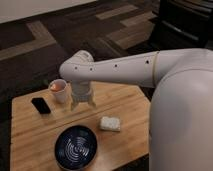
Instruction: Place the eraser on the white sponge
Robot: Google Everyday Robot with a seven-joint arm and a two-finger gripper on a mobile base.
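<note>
No step is done yet: the eraser [41,105] is left untouched at centre left, the sponge [110,123] is seen lower centre, and the gripper [83,105] is held between them, spread open and empty.

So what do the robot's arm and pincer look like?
The arm is a thick, smooth white tube with a rounded joint, a row of small dark dots along it and a thin pale-yellow ring near the body. The pincer, over the table beside the cup, is a stubby white cylinder ending in two short white fingers. No loose cables show.
</note>
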